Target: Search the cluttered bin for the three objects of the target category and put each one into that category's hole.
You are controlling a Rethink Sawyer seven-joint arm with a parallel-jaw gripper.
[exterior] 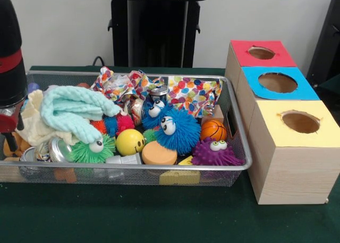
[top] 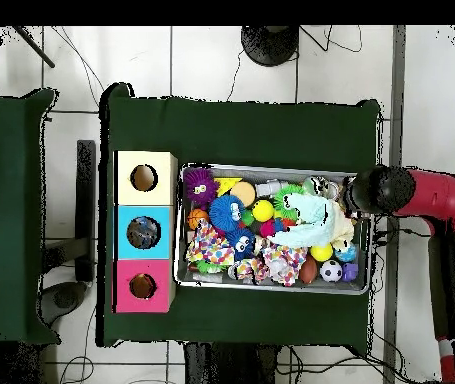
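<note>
hovering over one end of the wire bin (exterior: pixel 234 121), our arm (top: pixel 411 192) hides its tool; we cannot tell its state. three boxes (exterior: pixel 289 147) stand at the bin's opposite end.

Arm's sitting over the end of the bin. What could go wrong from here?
1. The mint cloth drapes over toys beside the arm, so a grasp may snag it or miss things hidden under it.
2. The spiky blue toy looks bulky for the yellow box's hole; it might jam.
</note>
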